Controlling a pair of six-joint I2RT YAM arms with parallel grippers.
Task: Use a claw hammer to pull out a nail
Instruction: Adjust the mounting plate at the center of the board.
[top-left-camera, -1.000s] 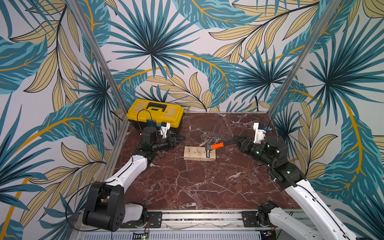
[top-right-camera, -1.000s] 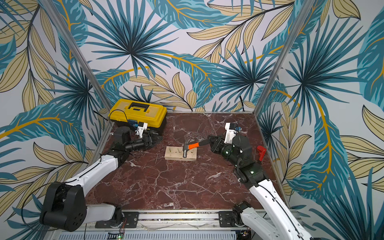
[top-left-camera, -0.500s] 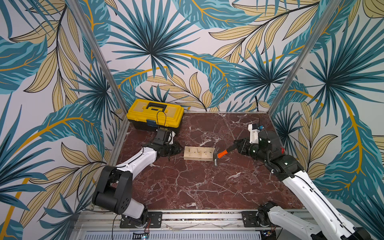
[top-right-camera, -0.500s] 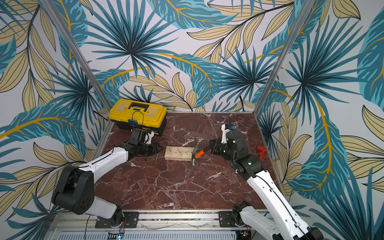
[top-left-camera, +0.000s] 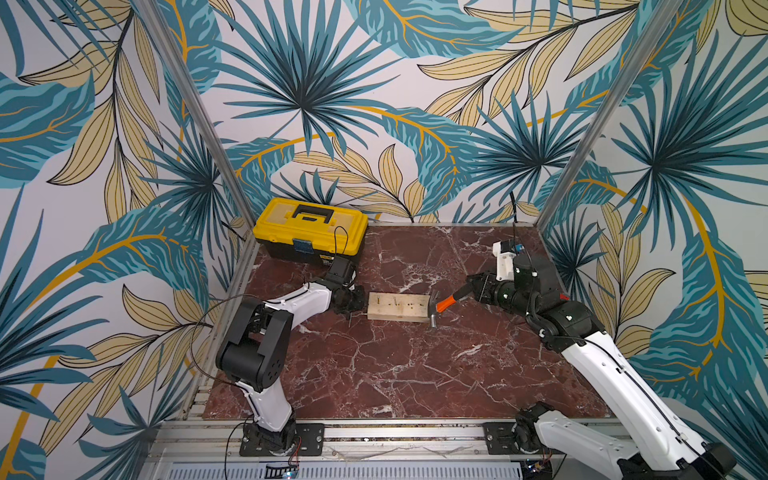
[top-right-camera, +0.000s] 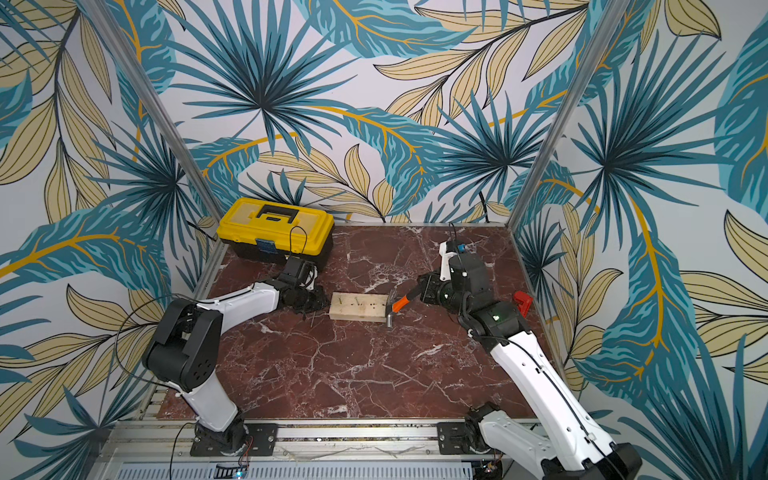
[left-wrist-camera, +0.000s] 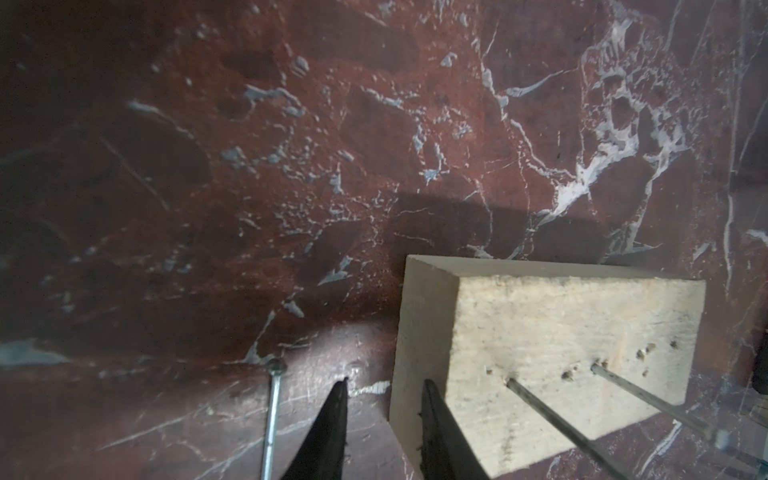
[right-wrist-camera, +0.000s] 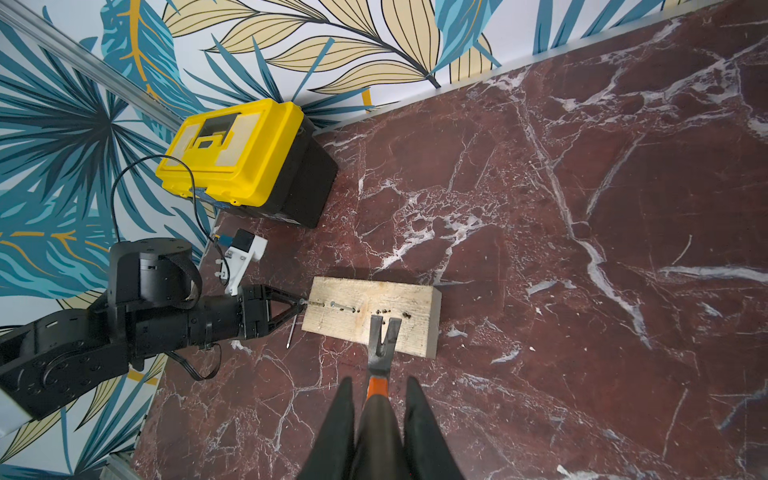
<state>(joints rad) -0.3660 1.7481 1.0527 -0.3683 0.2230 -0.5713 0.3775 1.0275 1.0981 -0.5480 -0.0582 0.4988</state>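
Marble tabletop (top-left-camera: 374, 374), leafy wallpaper (top-left-camera: 291, 104) on three sides, and a wide stretch of stone from the block (top-left-camera: 397, 306) to the front rail (top-left-camera: 374, 432). The toolbox (top-left-camera: 309, 224) hugs the back-left corner, label too small to read. The right gripper (right-wrist-camera: 378, 380) is clamped on the hammer (top-left-camera: 440, 305), claw over the block's right end. The left gripper (left-wrist-camera: 384, 382) sits part-spread at the block's left end, gripping nothing, with a loose nail (left-wrist-camera: 272, 407) beside it.

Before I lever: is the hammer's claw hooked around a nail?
No, the right wrist view shows bare wooden block inside the fork of the claw hammer, with the standing nails nearer its other end.
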